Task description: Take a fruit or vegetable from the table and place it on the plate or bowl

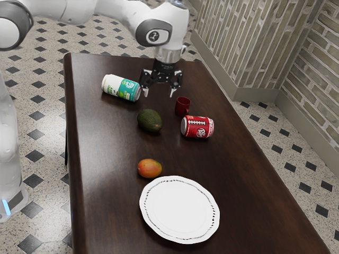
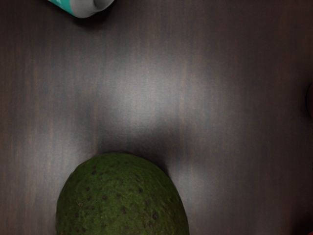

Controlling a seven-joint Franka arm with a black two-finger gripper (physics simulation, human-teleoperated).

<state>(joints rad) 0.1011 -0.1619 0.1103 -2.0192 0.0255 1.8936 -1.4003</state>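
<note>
Hovering over the far part of the table (image 1: 243,174), the gripper (image 1: 158,93) appears in the exterior view with its two fingers spread wide and nothing between them. It hangs between a white and teal can (image 1: 122,87), which lies on its side toward the exterior view's left, and a small red cup (image 1: 183,106) toward the exterior view's right.

The avocado (image 1: 150,120) lies on the wood nearer to the camera than the fingers and slightly toward the exterior view's left of them, lower than the gripper and apart from it. I judge that the coming move turns on this offset: the hand has to travel over the avocado and then go down. From here the avocado looks oval, its long axis slanting down toward the exterior view's right.

A red can (image 1: 197,127) lies on its side just beside the cup. Nearer the camera, a mango (image 1: 149,168) rests close to the white plate (image 1: 180,209) without touching it. The plate carries nothing. I cannot see the inside of the cup.

In the wrist view the avocado (image 2: 122,196), dark green with small spots, lies near the hand on the bare table (image 2: 205,98), and the picture's edge cuts it. The end of the white and teal can (image 2: 83,6) shows well apart from it, across open wood.
</note>
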